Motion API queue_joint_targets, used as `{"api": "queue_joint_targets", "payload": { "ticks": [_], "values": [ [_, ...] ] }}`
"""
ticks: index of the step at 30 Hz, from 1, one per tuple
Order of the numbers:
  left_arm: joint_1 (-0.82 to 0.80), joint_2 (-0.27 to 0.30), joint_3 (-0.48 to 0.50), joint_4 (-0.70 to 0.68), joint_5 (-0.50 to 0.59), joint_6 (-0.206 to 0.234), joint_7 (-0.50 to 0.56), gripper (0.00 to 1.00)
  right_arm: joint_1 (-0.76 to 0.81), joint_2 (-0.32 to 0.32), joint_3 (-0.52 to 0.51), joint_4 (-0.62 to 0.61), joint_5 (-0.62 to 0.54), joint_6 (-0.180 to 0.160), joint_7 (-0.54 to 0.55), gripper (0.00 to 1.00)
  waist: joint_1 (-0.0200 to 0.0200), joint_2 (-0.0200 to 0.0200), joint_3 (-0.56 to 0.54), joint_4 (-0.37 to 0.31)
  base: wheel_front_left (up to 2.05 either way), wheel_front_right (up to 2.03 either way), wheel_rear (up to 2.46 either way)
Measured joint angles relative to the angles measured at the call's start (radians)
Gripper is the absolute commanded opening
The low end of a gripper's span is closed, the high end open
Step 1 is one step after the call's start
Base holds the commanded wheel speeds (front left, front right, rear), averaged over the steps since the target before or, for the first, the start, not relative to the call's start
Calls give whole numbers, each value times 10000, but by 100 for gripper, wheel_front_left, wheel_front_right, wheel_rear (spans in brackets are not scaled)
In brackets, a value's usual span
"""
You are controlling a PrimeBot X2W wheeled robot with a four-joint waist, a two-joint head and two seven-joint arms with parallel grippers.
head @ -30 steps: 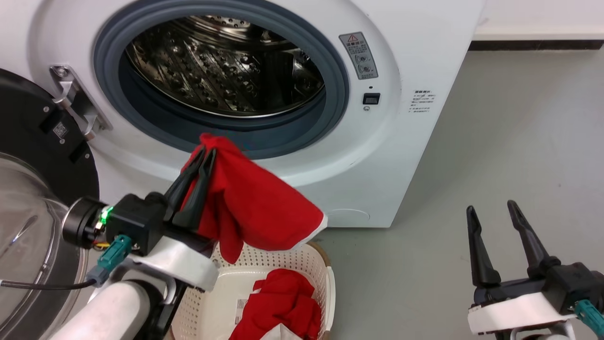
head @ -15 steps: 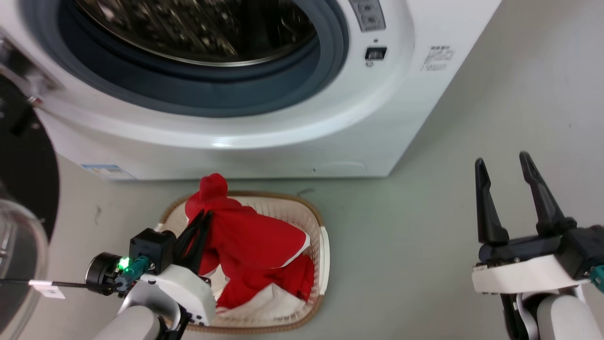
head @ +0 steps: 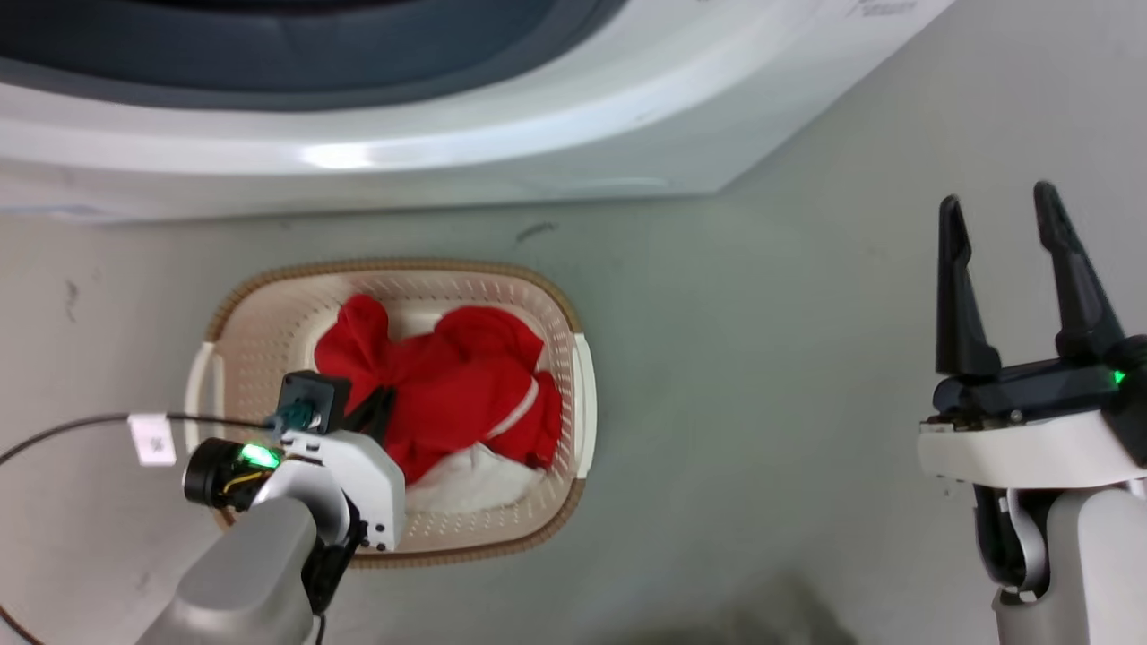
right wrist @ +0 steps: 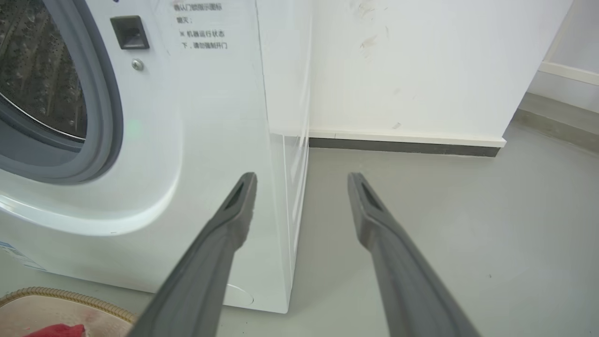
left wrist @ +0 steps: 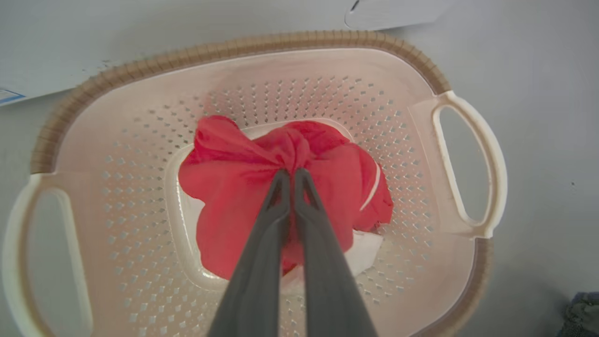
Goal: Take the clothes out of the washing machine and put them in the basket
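The cream basket (head: 573, 394) with its brown rim stands on the floor just before the white washing machine (head: 448, 143). Red clothes (head: 448, 376) lie bunched in it over a white piece (head: 466, 484). My left gripper (head: 381, 408) reaches down into the basket, shut on a fold of the red clothes (left wrist: 304, 145); in the left wrist view the gripper (left wrist: 290, 174) has its fingers pressed together on the cloth. Off to the right my right gripper (head: 999, 210) hangs open over bare floor, holding nothing. The right wrist view shows that gripper (right wrist: 302, 180) beside the machine's porthole (right wrist: 56, 107) and the basket's rim (right wrist: 61, 297).
A black cable with a white tag (head: 150, 439) loops left of the basket. The machine's front stops short of the basket's far side. Grey floor (head: 762, 376) spreads between the basket and my right arm. A white wall with a dark skirting (right wrist: 402, 145) stands behind the machine.
The head camera has tilted down, so the drum has left the picture. My left gripper has lowered the red garment from in front of the porthole into the basket, still shut on it.
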Motion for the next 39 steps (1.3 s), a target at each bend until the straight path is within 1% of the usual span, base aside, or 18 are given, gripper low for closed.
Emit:
{"api": "queue_joint_targets", "payload": {
  "ticks": [4, 10, 14, 19, 20, 21, 22, 26, 29, 35, 39],
  "values": [
    [-842, -366, -201, 1653, 79, -353, 286, 0, -199, 0, -75, -102, 12, 0, 0, 100, 0, 0, 687, -110, 0, 0, 0],
    [-1943, -943, -359, 3507, 94, -583, 702, 0, -491, 0, -161, -184, 69, 0, 0, 100, 0, 0, 1571, -197, 0, 0, 0],
    [-2346, -1225, -387, 4261, 58, -656, 1068, 0, -661, 0, -207, -221, 109, 0, 0, 100, 0, 0, 1999, -242, 0, 0, 0],
    [-2525, -1365, -433, 4615, -21, -663, 1473, 0, -780, 0, -203, -226, 167, 0, 0, 100, 0, 0, 2254, -302, 0, 0, 0],
    [-2549, -1392, -445, 4642, -21, -663, 1476, 9, -788, 0, -199, -222, 169, 0, 0, 100, 0, 0, 2251, -308, 0, 0, 0],
    [-2564, -1423, -458, 4663, -21, -662, 1476, 89, -788, 0, -201, -209, 169, 0, 0, 100, 0, 0, 2230, -309, 0, 0, 0],
    [-2568, -1444, -470, 4684, -17, -637, 1406, 100, -788, 0, -199, -188, 169, 0, 0, 100, 0, 0, 2191, -306, 0, 0, 0],
    [-2496, -1530, -619, 4740, 50, -688, 982, 100, -780, 0, -188, -98, 176, 0, 0, 100, -1, 0, 1879, -279, 0, 0, 0],
    [-2275, -1593, -725, 4761, 134, -765, 437, 100, -695, 2, -192, -17, 173, 0, 0, 100, -1, 0, 1494, -224, 0, 0, 0],
    [-1646, -1787, -725, 4777, 119, -779, -495, 100, -210, 2, -123, 184, 82, 0, 0, 100, -2, 0, 466, -49, 0, 0, 0],
    [-1204, -1812, -593, 4497, 79, -681, -727, 100, 210, 4, -92, 309, 6, 0, 0, 100, -3, 0, -325, 106, 0, 0, 0]
  ]
}}
